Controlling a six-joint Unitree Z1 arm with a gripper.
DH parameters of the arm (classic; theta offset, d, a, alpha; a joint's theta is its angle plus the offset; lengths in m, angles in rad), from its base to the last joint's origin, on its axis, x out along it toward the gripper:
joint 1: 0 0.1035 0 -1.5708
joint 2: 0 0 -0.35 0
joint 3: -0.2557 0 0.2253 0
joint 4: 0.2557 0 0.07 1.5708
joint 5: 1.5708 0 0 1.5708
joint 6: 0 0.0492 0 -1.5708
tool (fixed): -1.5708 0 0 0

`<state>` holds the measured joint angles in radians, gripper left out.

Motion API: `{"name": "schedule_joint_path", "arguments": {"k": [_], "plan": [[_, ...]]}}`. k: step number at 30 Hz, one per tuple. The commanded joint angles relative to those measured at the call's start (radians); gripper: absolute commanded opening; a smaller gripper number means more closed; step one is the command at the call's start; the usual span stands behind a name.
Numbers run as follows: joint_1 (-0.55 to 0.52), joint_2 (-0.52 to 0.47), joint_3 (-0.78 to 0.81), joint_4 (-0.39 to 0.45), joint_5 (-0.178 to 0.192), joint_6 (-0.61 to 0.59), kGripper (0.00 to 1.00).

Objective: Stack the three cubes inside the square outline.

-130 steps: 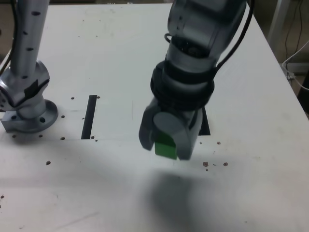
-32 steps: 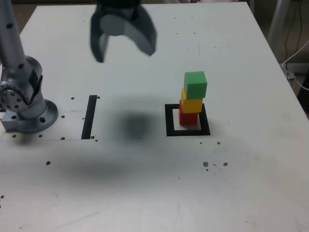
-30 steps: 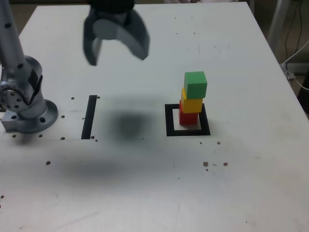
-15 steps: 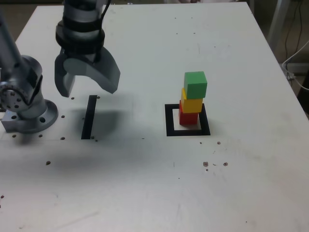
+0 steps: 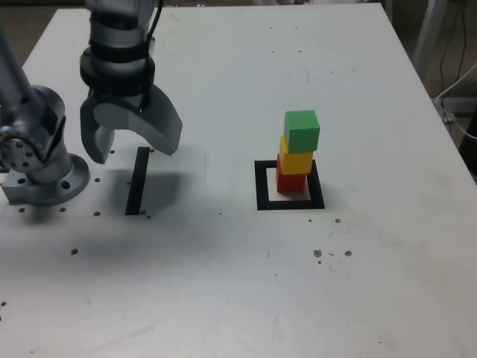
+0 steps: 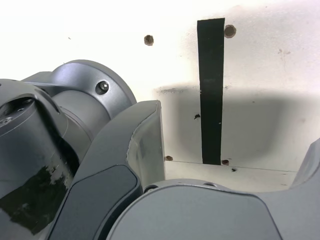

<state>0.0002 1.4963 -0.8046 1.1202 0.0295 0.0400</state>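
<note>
Gripper [image 5: 130,143] hangs over the table [image 5: 223,283] with jaws spread wide, nothing between them, pointing down. Directly under and between the jaws: a thin black strip [image 5: 138,180], long axis running away from the camera in the exterior view; in the wrist view the same strip [image 6: 210,90] shows in the gap between the two jaws, with the arm's base [image 6: 75,100] close to one of them. That base [image 5: 41,168] stands just beside the gripper on the exterior view's left.

Stack is well apart from the jaws, off to the exterior view's right. Red cube [image 5: 291,179] at the bottom, sitting inside the square outline [image 5: 261,186], toward its far edge. Yellow cube [image 5: 297,159] on top of red, green cube [image 5: 302,130] on top of yellow. Long axis of the stack is vertical, upright, with each higher cube shifted a little to the exterior view's right and the green one twisted slightly against the yellow. All three touch in a column; none touches the gripper.

Small dark specks and holes dot the table around the strip and in front of the outline.
</note>
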Motion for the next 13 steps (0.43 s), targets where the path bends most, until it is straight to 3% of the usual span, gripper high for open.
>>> {"name": "schedule_joint_path", "arguments": {"k": [1, 13], "plan": [[0.001, -0.005, 0.013, -0.018, -0.005, 0.001, 1.0], [0.001, -0.004, 0.052, -0.059, -0.014, 0.0, 1.0]]}}
